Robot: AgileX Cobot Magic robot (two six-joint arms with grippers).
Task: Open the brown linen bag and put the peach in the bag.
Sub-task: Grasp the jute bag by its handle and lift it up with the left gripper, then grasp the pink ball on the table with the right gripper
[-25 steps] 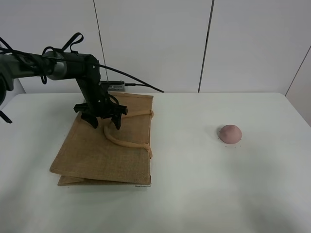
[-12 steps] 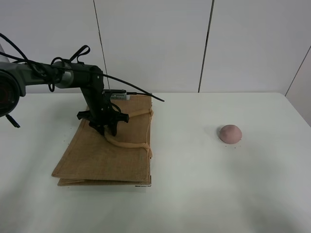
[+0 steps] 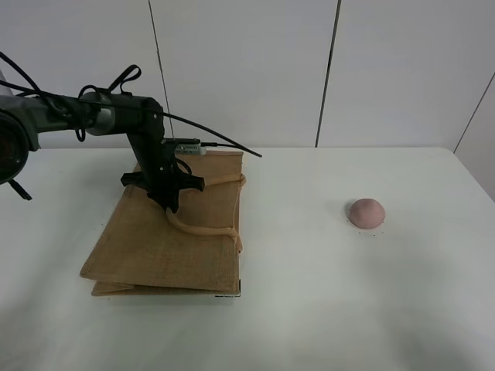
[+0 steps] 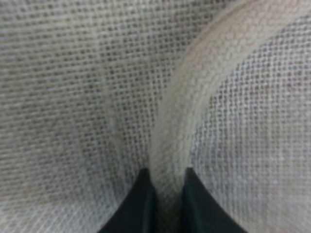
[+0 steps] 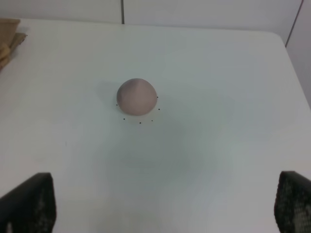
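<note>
The brown linen bag (image 3: 155,239) lies flat on the left of the table, its pale rope handle (image 3: 203,229) looping across its top face. My left gripper (image 3: 170,203) points down onto the bag and is shut on that handle. In the left wrist view its two black fingertips (image 4: 167,196) pinch the handle (image 4: 194,92) against the woven fabric (image 4: 73,97). The peach (image 3: 366,212) sits alone on the right of the table. In the right wrist view the peach (image 5: 136,96) lies ahead of my open, empty right gripper (image 5: 161,201). The right gripper is out of the exterior view.
The white table (image 3: 309,294) spreads between bag and peach. A white panelled wall (image 3: 247,69) stands behind it. A corner of the bag (image 5: 8,29) shows at the edge of the right wrist view. The left arm's cables (image 3: 224,143) hang over the bag's far end.
My left gripper's fingers were spread above the bag a second ago. They have come down and closed on the rope handle. The peach has not moved.
</note>
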